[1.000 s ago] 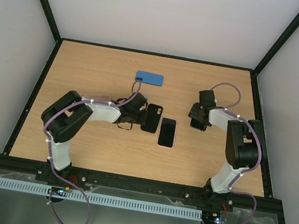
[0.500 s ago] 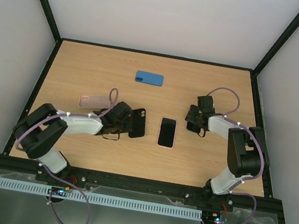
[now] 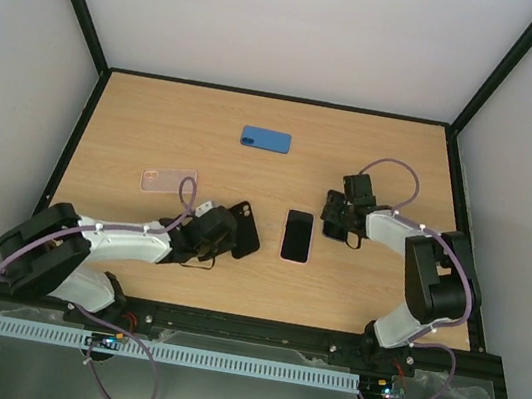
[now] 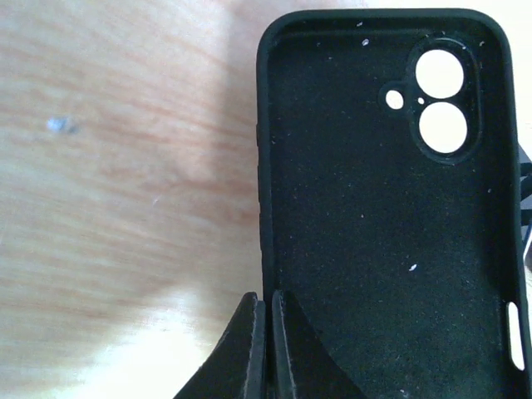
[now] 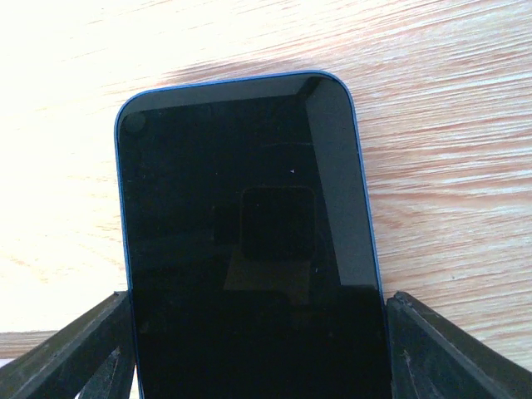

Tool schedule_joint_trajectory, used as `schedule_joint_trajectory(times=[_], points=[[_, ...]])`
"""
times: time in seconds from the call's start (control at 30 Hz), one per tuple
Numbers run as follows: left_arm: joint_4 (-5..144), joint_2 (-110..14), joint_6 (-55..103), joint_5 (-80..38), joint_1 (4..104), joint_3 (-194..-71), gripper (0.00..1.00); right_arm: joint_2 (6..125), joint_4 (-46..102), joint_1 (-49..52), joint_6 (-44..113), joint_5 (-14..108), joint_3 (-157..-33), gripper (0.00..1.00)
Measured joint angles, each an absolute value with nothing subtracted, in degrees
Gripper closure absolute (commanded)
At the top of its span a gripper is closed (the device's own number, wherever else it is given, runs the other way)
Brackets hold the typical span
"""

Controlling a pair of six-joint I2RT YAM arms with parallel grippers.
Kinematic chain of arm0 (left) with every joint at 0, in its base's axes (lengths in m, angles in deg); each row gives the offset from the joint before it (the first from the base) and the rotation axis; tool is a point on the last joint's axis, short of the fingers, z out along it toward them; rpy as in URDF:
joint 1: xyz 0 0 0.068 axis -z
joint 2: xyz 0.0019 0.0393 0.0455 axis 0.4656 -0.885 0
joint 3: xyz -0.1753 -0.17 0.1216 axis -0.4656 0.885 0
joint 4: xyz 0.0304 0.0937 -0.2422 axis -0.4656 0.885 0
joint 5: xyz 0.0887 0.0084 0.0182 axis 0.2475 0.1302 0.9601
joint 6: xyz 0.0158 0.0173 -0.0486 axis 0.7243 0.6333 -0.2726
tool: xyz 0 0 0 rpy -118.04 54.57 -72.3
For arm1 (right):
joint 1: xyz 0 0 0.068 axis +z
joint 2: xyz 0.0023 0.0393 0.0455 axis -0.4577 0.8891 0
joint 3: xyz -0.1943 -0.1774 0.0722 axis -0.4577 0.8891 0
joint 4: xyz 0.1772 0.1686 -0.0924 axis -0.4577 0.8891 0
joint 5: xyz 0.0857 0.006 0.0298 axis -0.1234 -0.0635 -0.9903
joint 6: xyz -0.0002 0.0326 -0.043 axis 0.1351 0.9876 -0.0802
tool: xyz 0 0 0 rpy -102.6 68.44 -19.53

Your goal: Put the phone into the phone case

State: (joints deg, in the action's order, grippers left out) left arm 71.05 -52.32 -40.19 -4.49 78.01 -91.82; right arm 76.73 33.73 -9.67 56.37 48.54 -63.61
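In the left wrist view a black phone case [image 4: 391, 208] faces me with its inside up and its camera cut-outs at the top. My left gripper [image 4: 268, 298] is shut on its left wall. From above, the phone case [image 3: 245, 227] sits just right of that left gripper [image 3: 223, 235], left of centre. A phone [image 5: 249, 249] with a blue rim and dark screen lies between the fingers [image 5: 83, 353] of my right gripper [image 5: 258, 357], both pressed to its long edges. From above, the right gripper [image 3: 340, 217] holds this phone [image 3: 333, 234] low over the table.
A second phone with a pink rim [image 3: 298, 236] lies screen up between the two grippers. A blue case [image 3: 265, 139] lies toward the back. A clear pinkish case [image 3: 168, 181] lies on the left. The wooden table [image 3: 157, 122] is walled by a black frame.
The left arm has drawn back toward the near left, carrying the black case away from the pink-rimmed phone and uncovering the pinkish case. The right gripper has shifted slightly left with its phone.
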Motion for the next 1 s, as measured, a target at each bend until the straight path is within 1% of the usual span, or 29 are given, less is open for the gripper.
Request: schedule_joint_trajectory(times=[0.07,0.1,0.2,0.23,0.27,0.37,0.53,0.7,1.0], points=[[71.3,-52.0,-43.4,-3.4,79.3,-91.3,0.86,76.6,33.9,-9.6,56.4,48.4,-63.6,0.33],[71.5,-52.0,-44.8,-3.1,79.6,-91.0,0.80,76.5,34.1,-9.6,56.4,48.3,-63.6,0.34],[72.3,-52.0,-47.4,-2.0,79.6,-90.4,0.52,75.9,34.8,-9.5,56.4,47.9,-63.3,0.34],[72.2,-51.9,-47.8,-1.6,79.6,-90.3,0.45,75.8,34.9,-9.4,56.4,47.8,-63.2,0.34],[72.1,-51.8,-47.5,-1.3,79.6,-90.2,0.40,75.7,35.2,-9.3,56.4,47.8,-63.1,0.34],[71.2,-50.5,-44.5,-0.1,79.9,-90.2,0.30,75.2,35.6,-9.3,56.4,47.5,-62.8,0.34],[71.4,-49.7,-32.4,0.1,78.3,-94.5,0.30,74.4,36.4,-9.2,56.4,47.2,-62.4,0.34],[69.8,-51.3,-20.6,-5.3,75.0,-99.3,0.30,73.7,37.6,-9.2,56.6,47.1,-62.3,0.34],[73.0,-53.7,-12.0,-15.1,76.6,-100.6,0.30,72.9,38.6,-9.2,56.8,47.1,-62.3,0.34]])
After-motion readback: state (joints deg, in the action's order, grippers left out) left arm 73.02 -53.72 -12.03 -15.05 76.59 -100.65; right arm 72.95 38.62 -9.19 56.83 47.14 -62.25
